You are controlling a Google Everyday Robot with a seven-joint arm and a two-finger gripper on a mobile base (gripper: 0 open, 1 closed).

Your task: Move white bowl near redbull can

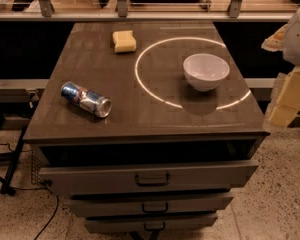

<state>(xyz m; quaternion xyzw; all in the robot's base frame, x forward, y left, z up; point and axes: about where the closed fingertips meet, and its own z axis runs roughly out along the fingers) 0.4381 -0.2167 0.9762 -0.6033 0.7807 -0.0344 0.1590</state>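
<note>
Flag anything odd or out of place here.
The can lies on its side at front left, and the top drawer is ajar. The bowl sits upright. The gripper is right of the cabinet.

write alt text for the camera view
A white bowl sits upright at the right of a cabinet top, apart from a redbull can lying on its side front left; a yellow sponge lies at the back. The gripper is in view; part of the arm shows at right.
</note>
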